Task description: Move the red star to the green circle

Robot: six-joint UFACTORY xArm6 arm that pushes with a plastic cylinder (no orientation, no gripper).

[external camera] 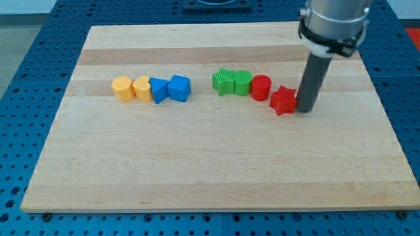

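Note:
The red star [283,99] lies right of centre on the wooden board [216,170]. My tip [305,109] stands right against the star's right side. To the star's upper left is a red round block [261,87], which touches the green circle [242,82]. A green star [224,81] sits against the green circle's left side. The red star touches or nearly touches the red round block.
A row of blocks lies at the view's left: an orange hexagon-like block [122,88], an orange round-ended block [142,87], a blue block [159,90] and a blue cube [178,88]. A blue perforated table surrounds the board.

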